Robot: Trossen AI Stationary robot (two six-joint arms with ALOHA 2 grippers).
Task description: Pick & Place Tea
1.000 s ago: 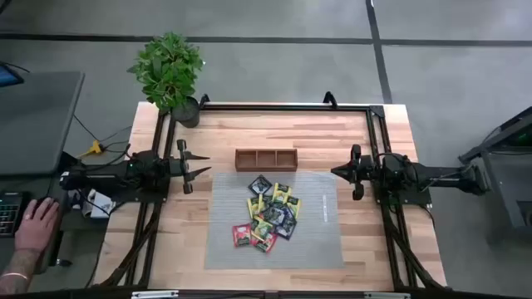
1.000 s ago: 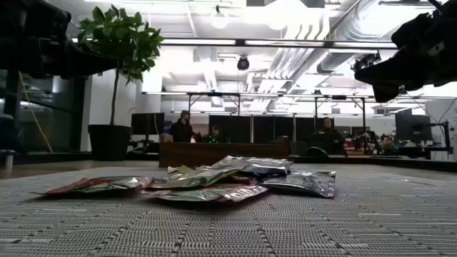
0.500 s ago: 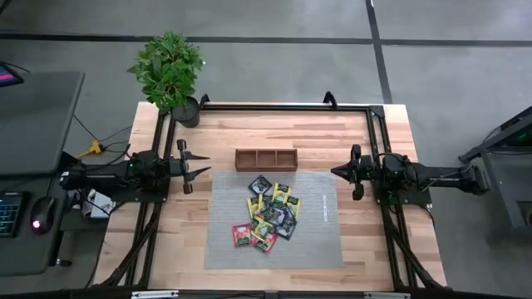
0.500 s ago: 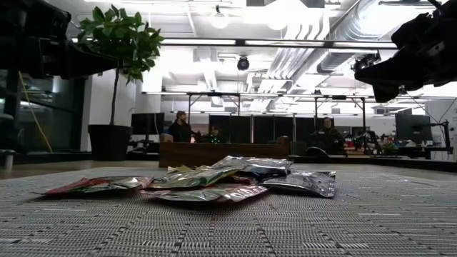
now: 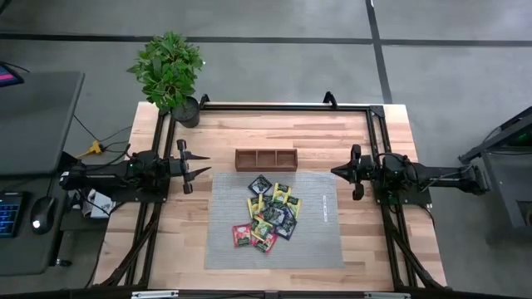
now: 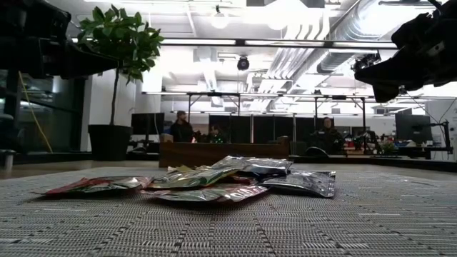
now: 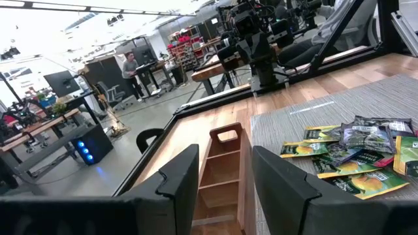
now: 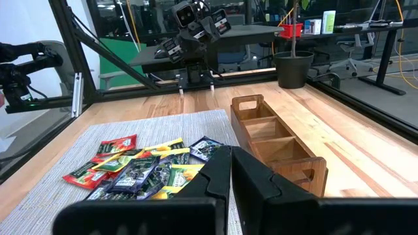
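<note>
Lying heaped on the grey mat (image 5: 320, 241), the tea sachets (image 5: 272, 214) are sitting before the wooden tray (image 5: 265, 159); left gripper (image 5: 199, 172) is hovering parted, right gripper (image 5: 335, 172) is hovering closed, both empty.

The left gripper (image 7: 225, 179) stands with its two dark fingers (image 7: 179, 179) parted and empty above the wooden bench (image 7: 189, 134). Between them shows the brown wooden tray (image 7: 222, 171), its compartments bare. Tea sachets (image 7: 356, 153) lie heaped on the grey mat (image 7: 366, 104). Across the bench stands the right arm (image 7: 255, 49). A person (image 7: 130, 72) stands in the room beyond.
</note>
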